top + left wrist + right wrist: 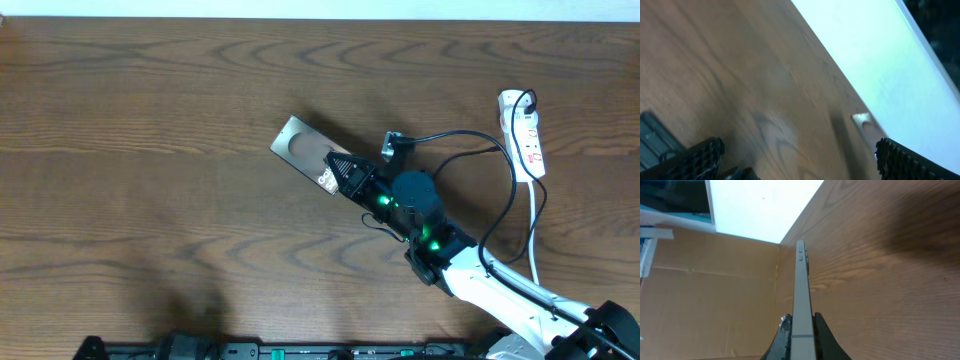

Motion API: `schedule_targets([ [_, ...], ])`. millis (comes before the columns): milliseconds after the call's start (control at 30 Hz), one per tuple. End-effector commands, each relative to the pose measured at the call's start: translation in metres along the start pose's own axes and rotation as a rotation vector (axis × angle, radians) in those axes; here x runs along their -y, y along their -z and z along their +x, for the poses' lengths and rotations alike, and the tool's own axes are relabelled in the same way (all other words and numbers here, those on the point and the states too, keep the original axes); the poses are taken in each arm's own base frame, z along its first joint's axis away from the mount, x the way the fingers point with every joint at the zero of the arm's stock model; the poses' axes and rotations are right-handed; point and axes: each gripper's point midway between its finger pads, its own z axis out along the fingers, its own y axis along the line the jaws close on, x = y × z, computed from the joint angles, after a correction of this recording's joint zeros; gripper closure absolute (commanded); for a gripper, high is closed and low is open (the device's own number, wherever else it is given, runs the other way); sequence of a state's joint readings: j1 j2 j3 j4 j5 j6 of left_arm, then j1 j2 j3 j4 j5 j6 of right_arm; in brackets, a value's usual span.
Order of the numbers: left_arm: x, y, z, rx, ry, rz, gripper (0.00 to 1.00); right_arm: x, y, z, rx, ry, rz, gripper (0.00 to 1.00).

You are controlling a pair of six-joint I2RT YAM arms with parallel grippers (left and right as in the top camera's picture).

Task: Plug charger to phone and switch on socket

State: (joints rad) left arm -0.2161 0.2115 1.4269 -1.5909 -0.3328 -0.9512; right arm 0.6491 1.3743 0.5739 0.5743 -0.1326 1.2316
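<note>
Edgewise, right gripper (802, 325) clamps phone (300, 146), seemingly tilted above table (150, 150).

Phone (300, 146) diagonal mid-table; charger (450, 134) plugged into socket (532, 140), far right.

one phone (300, 142), one charger (462, 133), one socket (527, 130), one wooden table (150, 150), one left gripper (799, 150), one right gripper (338, 172)

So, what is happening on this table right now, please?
The right claw is shut on one end of the slim grey-brown phone, gripping it across its two faces. The thin black charger cable runs from the narrow white power strip in a loop beside the right arm, not in the phone. The left claw is open and holds nothing.
</note>
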Motion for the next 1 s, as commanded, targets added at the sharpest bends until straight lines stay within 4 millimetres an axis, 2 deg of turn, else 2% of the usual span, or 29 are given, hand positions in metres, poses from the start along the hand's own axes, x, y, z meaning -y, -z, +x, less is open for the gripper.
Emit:
schedule_targets([
  [0,-0.016,-0.019,0.007,0.024,0.197,-0.086,0.02,-0.024,0.002,-0.008,-0.006,-0.005,-0.090,0.99],
  [67,-0.015,-0.039,0.022,-0.021,0.188,-0.116,0.02,-0.029,0.004,-0.013,-0.009,-0.002,-0.119,0.99],
  [100,-0.007,-0.053,0.032,-0.063,0.182,-0.101,0.02,-0.031,0.005,-0.017,-0.014,0.000,-0.133,0.99],
  [167,0.014,-0.073,0.045,-0.122,0.141,-0.026,0.02,-0.029,0.007,-0.022,-0.033,-0.003,-0.140,0.99],
  [267,0.056,-0.099,0.056,-0.161,0.074,0.145,0.02,-0.022,0.014,-0.031,-0.084,-0.009,-0.155,0.99],
  [333,0.069,-0.110,0.060,-0.166,0.070,0.198,0.02,-0.016,0.020,-0.038,-0.114,-0.016,-0.162,0.99],
  [400,0.074,-0.119,0.066,-0.180,0.070,0.217,0.02,-0.011,0.027,-0.044,-0.141,-0.020,-0.170,0.99],
  [500,0.084,-0.131,0.085,-0.246,0.069,0.271,0.02,-0.001,0.043,-0.054,-0.175,-0.025,-0.191,0.99],
  [633,0.111,-0.147,0.109,-0.324,0.082,0.419,0.02,0.010,0.070,-0.064,-0.159,-0.049,-0.241,0.99],
  [833,0.113,-0.173,0.129,-0.367,0.221,0.446,0.02,0.045,0.085,-0.038,-0.145,-0.231,-0.198,0.99],
  [967,0.132,-0.180,0.149,-0.461,0.274,0.560,0.02,0.065,0.080,-0.033,-0.041,-0.387,-0.133,0.99],
])
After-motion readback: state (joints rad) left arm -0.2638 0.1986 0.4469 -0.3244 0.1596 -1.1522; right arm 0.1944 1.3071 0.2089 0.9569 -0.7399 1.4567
